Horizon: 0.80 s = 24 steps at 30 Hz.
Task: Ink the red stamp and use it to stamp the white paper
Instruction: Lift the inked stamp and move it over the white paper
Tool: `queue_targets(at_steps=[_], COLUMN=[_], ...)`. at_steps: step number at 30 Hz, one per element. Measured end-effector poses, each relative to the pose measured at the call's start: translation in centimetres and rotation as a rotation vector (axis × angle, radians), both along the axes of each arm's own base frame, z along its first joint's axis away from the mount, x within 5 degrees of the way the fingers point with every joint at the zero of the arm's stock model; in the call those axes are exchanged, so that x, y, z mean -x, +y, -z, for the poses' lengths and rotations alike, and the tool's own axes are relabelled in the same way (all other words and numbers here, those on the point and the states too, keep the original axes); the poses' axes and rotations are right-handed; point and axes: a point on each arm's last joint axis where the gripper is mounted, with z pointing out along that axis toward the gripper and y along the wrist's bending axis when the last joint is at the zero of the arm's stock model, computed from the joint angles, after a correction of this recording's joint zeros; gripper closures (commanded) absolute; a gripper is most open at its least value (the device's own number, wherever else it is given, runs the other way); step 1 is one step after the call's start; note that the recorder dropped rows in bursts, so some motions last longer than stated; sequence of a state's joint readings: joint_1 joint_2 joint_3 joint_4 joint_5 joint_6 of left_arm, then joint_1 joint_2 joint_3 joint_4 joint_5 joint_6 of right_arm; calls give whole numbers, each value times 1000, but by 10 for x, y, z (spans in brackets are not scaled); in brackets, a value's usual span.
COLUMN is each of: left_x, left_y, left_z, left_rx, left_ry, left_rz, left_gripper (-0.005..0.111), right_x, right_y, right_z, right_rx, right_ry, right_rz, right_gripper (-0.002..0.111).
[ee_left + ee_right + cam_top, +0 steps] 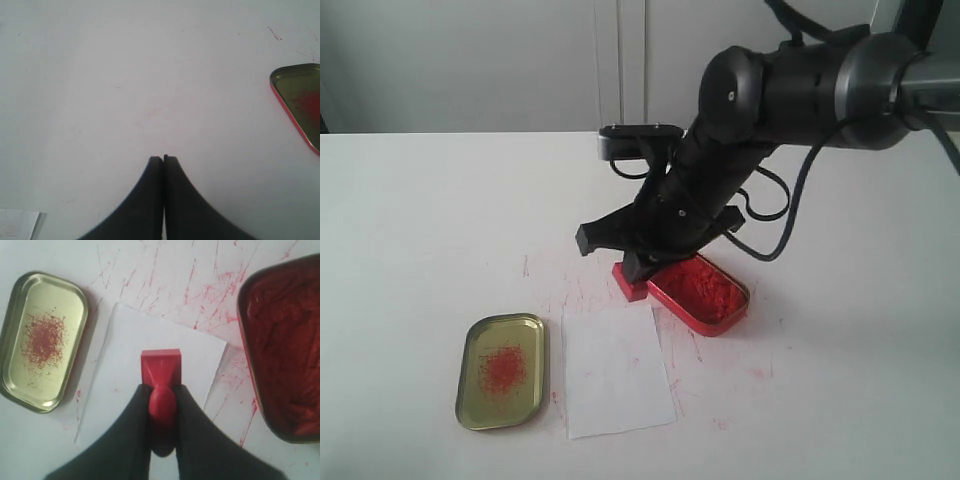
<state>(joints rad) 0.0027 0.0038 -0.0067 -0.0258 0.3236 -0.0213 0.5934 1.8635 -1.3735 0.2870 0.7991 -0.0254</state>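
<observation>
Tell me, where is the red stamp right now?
The stamp is held in the right gripper, near the middle of the exterior view, just left of the ink tin and by the paper's far edge.

Right arm (790, 85) bent steeply down, right gripper (162, 389) pinching the red stamp (160, 365); left gripper (163, 159) with jaws pressed together

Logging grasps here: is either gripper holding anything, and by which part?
The right gripper holds the red stamp by its stubby handle, fingers pinching either side. The left gripper is shut and holds nothing.
</observation>
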Motion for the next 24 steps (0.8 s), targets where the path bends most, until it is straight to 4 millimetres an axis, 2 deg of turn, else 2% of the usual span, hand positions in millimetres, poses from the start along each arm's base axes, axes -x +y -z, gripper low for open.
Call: queue_targets(at_steps=[13, 20, 24], left_x=[0, 0, 0], left_y=[0, 0, 0], left_z=[0, 0, 0], left_rx=[0, 0, 0], left_ry=[0, 0, 0], left_rz=[0, 0, 0], left_gripper=[107, 107, 107], right_x=[39, 44, 42], right_y=[44, 52, 54], right_z=[2, 5, 17], right_rx=[174, 192, 212], right_ry=[-133, -156, -136], right_rz=[-107, -130, -130], right_gripper=[108, 108, 108])
